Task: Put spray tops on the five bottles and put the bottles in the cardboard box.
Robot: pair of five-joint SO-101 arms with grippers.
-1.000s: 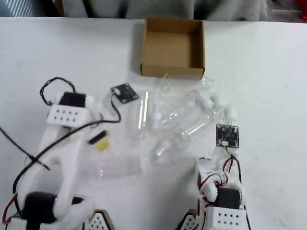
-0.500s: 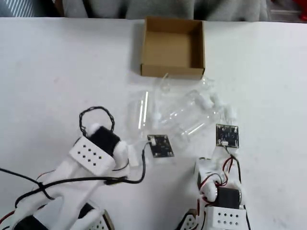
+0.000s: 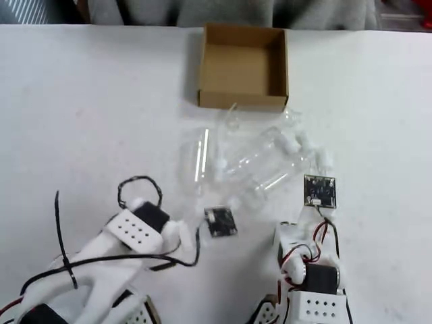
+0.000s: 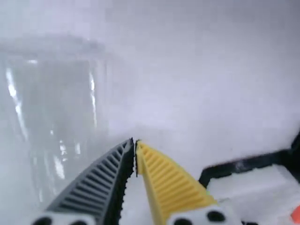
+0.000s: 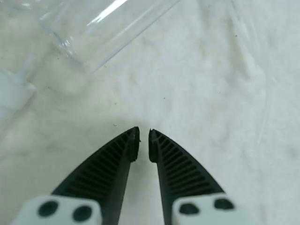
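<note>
Centrally, clear plastic bottles [image 3: 264, 166] (smooth cylinders)

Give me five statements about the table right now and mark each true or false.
1. The box is empty. True.
2. The bottles stand upright. False: they lie on their sides on the table.
3. The left gripper grips a bottle. False: it is shut on nothing.
4. The right gripper holds nothing. True.
5. The bottles lie between the box and the arms. True.
</note>
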